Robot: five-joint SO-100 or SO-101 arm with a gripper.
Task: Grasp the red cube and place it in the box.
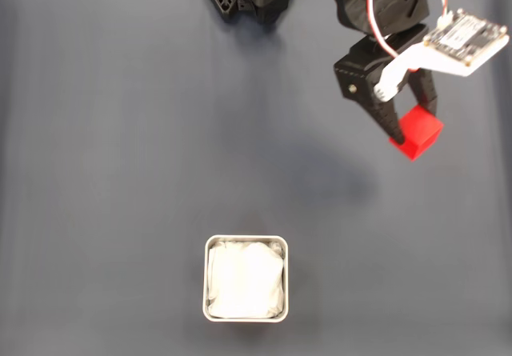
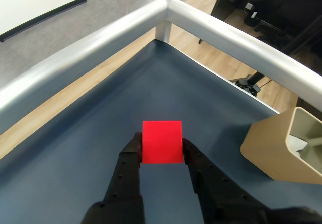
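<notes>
Gripping the red cube, end effector hangs far from box

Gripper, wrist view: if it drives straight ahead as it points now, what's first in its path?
Gripper, shut on the red cube, aims toward the silver corner rail. Bare dark mat lies between; the rail looks first, though depth is unclear.

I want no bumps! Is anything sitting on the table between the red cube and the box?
No. In the fixed view only bare dark mat separates the red cube, held by the gripper, from the box.
</notes>
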